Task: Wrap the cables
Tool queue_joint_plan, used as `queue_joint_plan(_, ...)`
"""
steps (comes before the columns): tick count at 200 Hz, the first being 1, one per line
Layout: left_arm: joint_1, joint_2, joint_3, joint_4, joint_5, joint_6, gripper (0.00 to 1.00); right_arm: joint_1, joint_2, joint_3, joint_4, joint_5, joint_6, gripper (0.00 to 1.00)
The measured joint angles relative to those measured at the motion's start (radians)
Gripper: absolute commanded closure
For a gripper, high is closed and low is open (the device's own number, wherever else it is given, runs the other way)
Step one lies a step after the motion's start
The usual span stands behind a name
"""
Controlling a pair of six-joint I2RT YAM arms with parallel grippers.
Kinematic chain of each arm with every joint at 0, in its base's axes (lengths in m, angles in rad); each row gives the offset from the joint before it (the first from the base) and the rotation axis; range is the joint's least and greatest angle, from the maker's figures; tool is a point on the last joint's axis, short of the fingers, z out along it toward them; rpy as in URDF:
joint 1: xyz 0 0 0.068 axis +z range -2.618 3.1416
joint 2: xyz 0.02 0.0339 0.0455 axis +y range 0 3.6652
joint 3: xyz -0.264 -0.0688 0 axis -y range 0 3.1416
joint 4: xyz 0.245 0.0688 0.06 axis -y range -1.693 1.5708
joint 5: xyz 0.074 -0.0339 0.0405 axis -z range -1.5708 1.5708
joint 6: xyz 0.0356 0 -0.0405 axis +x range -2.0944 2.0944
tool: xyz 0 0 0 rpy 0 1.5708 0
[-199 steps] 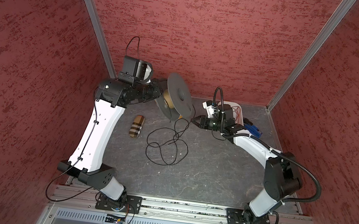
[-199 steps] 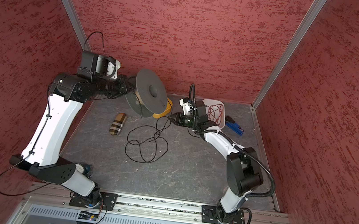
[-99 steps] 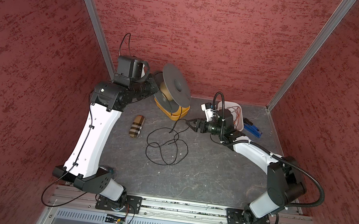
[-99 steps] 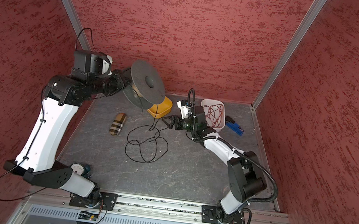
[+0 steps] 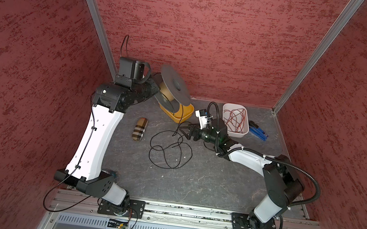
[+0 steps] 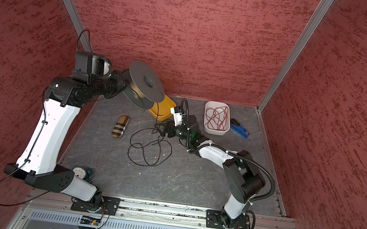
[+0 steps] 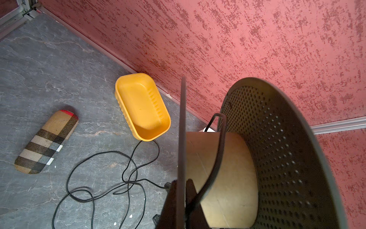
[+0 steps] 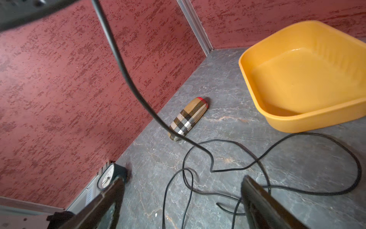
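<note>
While the left gripper [image 7: 181, 200] is clamped shut on the near flange of the grey spool [image 5: 175, 84], holding it tilted and off the floor [image 5: 205, 182] near the back wall, the right gripper [image 8: 182, 198] hangs low over the floor with jaws spread wide and nothing between them.

Cable [image 5: 150, 144]: one thin, plain black wire. In the left wrist view a single stretch crosses the spool's tan core [image 7: 233, 178]. From the spool, one strand drops to the floor in front of the yellow tub [image 5: 186, 115], passing just beside the right fingertips in both top views; contact cannot be told. The rest lies slack in several overlapping loops on the floor, between the plaid case [image 5: 139, 129] and the right gripper. One free end shows among the loops.
</note>
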Motion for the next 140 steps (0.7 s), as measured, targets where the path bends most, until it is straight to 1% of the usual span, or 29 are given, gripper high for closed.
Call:
queue_joint_plan(40, 0.019, -0.006, -0.034, 0.001, 0.006, -0.035, 1.00, 0.035, 0.094, 0.010, 0.069, 0.103, -0.002, 0.13)
queue_joint_plan(72, 0.028, -0.014, -0.063, 0.011, 0.016, -0.066, 1.00, 0.044, 0.200, 0.084, 0.090, 0.151, 0.029, 0.15)
queue_joint_plan(93, 0.034, -0.027, -0.096, 0.029, 0.029, -0.091, 1.00, 0.053, 0.240, 0.110, 0.096, 0.185, 0.055, 0.21)
queue_joint_plan(107, 0.035, -0.037, -0.117, 0.039, 0.033, -0.109, 1.00, 0.056, 0.260, 0.134, 0.092, 0.206, 0.067, 0.29)
queue_joint_plan(123, 0.036, -0.045, -0.139, 0.050, 0.035, -0.130, 1.00, 0.061, 0.280, 0.171, 0.088, 0.219, 0.079, 0.45)
queue_joint_plan(131, 0.037, -0.047, -0.147, 0.055, 0.035, -0.139, 1.00, 0.064, 0.283, 0.180, 0.087, 0.222, 0.085, 0.54)
queue_joint_plan(140, 0.039, -0.048, -0.157, 0.065, 0.036, -0.150, 1.00, 0.068, 0.283, 0.185, 0.087, 0.225, 0.090, 0.70)
